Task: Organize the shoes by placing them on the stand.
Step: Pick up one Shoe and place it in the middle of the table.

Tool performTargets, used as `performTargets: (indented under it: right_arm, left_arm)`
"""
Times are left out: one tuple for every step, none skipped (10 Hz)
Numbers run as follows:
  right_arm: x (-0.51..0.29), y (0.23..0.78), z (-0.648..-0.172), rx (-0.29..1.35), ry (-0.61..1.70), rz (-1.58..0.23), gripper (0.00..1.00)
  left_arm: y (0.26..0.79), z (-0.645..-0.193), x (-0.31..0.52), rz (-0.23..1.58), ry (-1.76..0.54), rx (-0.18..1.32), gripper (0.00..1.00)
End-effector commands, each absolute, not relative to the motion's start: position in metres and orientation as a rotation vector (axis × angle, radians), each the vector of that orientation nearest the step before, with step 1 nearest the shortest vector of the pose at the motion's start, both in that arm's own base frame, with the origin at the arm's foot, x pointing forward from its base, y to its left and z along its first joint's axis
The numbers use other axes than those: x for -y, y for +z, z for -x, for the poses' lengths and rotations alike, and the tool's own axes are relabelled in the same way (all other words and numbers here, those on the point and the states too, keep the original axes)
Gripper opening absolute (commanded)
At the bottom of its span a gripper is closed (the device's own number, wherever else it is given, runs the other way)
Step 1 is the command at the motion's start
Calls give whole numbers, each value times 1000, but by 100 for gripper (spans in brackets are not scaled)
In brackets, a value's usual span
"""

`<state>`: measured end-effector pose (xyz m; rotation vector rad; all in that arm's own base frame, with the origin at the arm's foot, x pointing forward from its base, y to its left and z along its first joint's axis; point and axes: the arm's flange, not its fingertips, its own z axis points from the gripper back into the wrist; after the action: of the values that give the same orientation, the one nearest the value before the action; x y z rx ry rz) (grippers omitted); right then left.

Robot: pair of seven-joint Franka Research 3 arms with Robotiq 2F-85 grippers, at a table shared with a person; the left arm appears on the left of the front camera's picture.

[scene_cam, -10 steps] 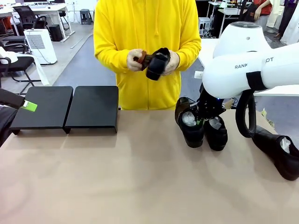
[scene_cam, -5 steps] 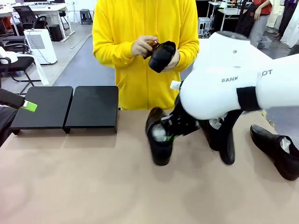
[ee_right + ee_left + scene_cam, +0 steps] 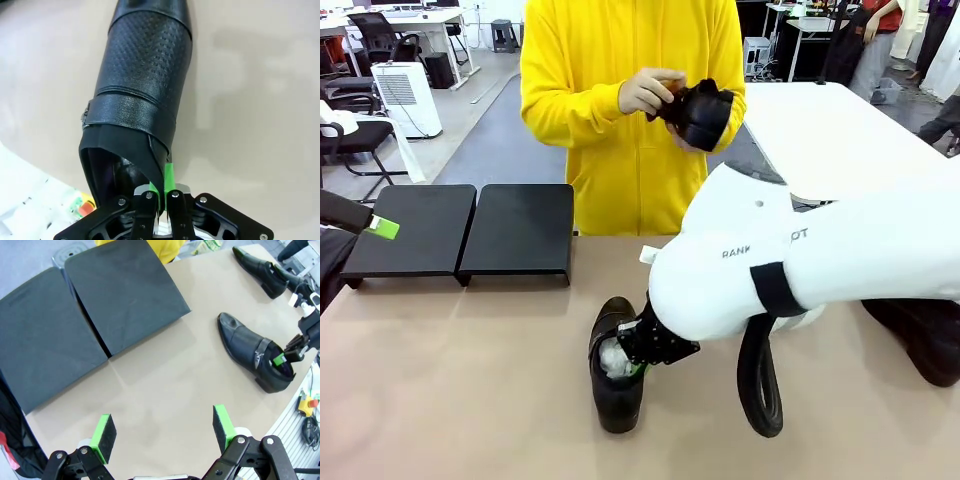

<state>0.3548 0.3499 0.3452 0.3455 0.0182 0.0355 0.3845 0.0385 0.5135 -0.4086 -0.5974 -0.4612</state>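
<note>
Item 1: my right claw (image 3: 164,176), pinching the heel rim of a black shoe (image 3: 145,85) at mid-desk (image 3: 470,400).
Item 2: my left claw (image 3: 165,427), spread, empty.
Item 3: stand (image 3: 460,230), far left, well apart from that shoe.
Item 4: second shoe (image 3: 703,112), in the person's hands (image 3: 650,92).

A glossy black buckle-strapped shoe (image 3: 617,392) sits mid-surface (image 3: 460,380), toe away from the robot, collar pinched by the right gripper (image 3: 161,189), a second shoe (image 3: 930,350) lies at the right edge, a third shoe (image 3: 702,113) is in the person's hands (image 3: 648,90), and the low black stand (image 3: 470,228) rests far-left.
</note>
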Motion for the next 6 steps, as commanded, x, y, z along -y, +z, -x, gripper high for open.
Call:
performTargets:
  right_arm:
    - [-348,345,-355,8,69,-377,0]
    - [-350,340,-356,-20,78,-366,7]
    - [-352,337,-356,-37,75,-353,26]
    - [-353,337,-354,-43,60,-345,44]
    - [-353,338,-352,-48,62,-345,63]
    - [-351,342,-350,-44,61,-352,81]
  left_arm:
    - [513,-384,-40,430,-475,608,100]
    - [513,-384,-40,430,-475,608,100]
    - [513,-384,-40,430,-475,608,100]
    - [513,-384,-40,430,-475,608,100]
    - [513,-384,-40,430,-475,608,100]
    - [513,-384,-40,430,-475,608,100]
